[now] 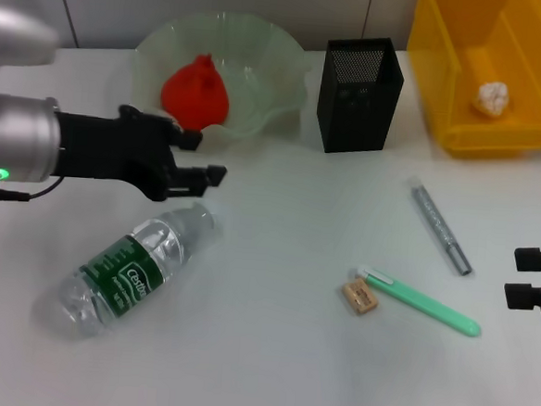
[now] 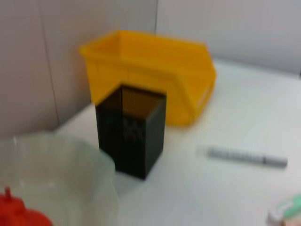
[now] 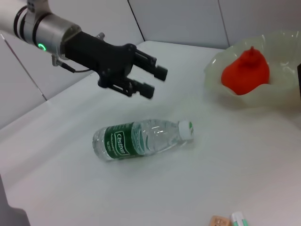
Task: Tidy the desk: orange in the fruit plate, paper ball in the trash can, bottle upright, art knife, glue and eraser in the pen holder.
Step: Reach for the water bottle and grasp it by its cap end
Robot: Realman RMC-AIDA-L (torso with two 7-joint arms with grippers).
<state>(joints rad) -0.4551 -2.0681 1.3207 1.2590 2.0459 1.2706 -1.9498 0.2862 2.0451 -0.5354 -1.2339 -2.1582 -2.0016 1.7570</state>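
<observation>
where left pincer [image 1: 206, 158] gapes, bottle [image 1: 131, 272] just below

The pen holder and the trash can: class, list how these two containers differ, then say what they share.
1. The pen holder is black mesh; the trash can is solid bright yellow plastic.
2. The pen holder is narrow and taller than wide; the trash can is far larger, with sloping sides.
3. The trash can already holds the paper ball; nothing shows inside the pen holder.
Shared: both stand upright, open-topped, at the desk's far edge.
</observation>
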